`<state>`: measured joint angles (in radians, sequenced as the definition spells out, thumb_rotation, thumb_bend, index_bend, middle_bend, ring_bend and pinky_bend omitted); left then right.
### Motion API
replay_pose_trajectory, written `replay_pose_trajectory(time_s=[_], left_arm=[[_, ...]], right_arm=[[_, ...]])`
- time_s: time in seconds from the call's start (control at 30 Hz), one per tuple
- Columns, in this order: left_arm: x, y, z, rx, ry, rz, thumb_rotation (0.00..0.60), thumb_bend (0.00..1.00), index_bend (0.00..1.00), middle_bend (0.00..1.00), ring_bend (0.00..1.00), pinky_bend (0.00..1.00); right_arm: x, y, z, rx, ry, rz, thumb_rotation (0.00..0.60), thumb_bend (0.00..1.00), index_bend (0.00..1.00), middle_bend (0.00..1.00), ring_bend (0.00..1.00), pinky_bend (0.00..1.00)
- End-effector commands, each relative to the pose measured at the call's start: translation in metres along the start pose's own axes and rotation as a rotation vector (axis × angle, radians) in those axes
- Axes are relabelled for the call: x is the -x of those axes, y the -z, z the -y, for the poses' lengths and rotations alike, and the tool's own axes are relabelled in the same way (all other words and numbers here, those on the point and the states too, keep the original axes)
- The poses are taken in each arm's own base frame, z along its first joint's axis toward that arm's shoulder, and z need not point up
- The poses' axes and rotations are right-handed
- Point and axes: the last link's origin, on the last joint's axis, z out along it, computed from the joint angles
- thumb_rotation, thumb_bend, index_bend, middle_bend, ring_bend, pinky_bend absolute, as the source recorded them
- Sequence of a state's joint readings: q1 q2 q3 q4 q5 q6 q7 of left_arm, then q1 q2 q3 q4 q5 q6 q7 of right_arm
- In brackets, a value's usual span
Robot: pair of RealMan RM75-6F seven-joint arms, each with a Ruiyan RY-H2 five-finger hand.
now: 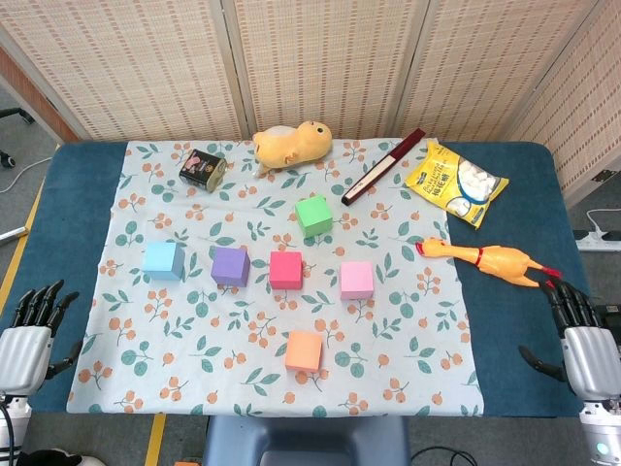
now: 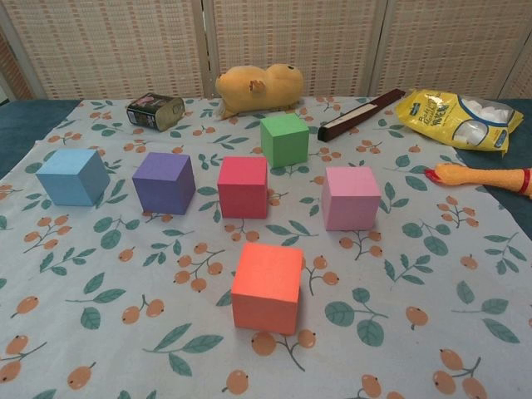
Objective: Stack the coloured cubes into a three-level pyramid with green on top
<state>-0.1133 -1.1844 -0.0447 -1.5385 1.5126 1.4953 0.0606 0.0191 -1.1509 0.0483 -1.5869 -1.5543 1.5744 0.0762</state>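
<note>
Six cubes lie loose on the desk [image 1: 87, 165]; both hands wait empty, fingers apart.
Between left hand [image 1: 29, 335] and right hand [image 1: 582, 340], the green cube [image 1: 313, 215] sits farthest; reaching past the red cube [image 1: 285, 270] risks knocking it. The rubber chicken [image 1: 485, 258] crowds the right hand.

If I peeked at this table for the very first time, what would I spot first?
Probably the bright cubes on the flowery cloth: blue cube, purple cube, red cube and pink cube in a row, the green cube behind them, the orange cube in front. Next, the rubber chicken at the right and the yellow plush toy at the back.
</note>
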Motion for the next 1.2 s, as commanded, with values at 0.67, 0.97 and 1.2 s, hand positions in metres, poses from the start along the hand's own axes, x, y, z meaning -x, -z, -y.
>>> replay_pose_trajectory(time_s=[0.67,0.97,1.2], left_arm=[[-0.005,-0.001,-0.005,0.04,-0.004,-0.041,0.6,0.33,0.17,0.0,0.0,0.01],[-0.008,-0.003,-0.009,0.075,-0.018,-0.033,0.6,0.33,0.18,0.02,0.0,0.01],[-0.004,-0.008,-0.012,0.085,-0.025,-0.01,0.6,0.33,0.19,0.02,0.0,0.02]], right_arm=[[-0.004,-0.041,0.06,-0.288,-0.163,0.121,0.6,0.0,0.0,0.14,0.03,0.17],[0.023,-0.115,0.124,-0.417,-0.265,0.257,0.6,0.0,0.0,0.15,0.03,0.17],[0.065,-0.176,0.185,-0.462,-0.281,0.408,0.6,0.0,0.0,0.15,0.03,0.17]])
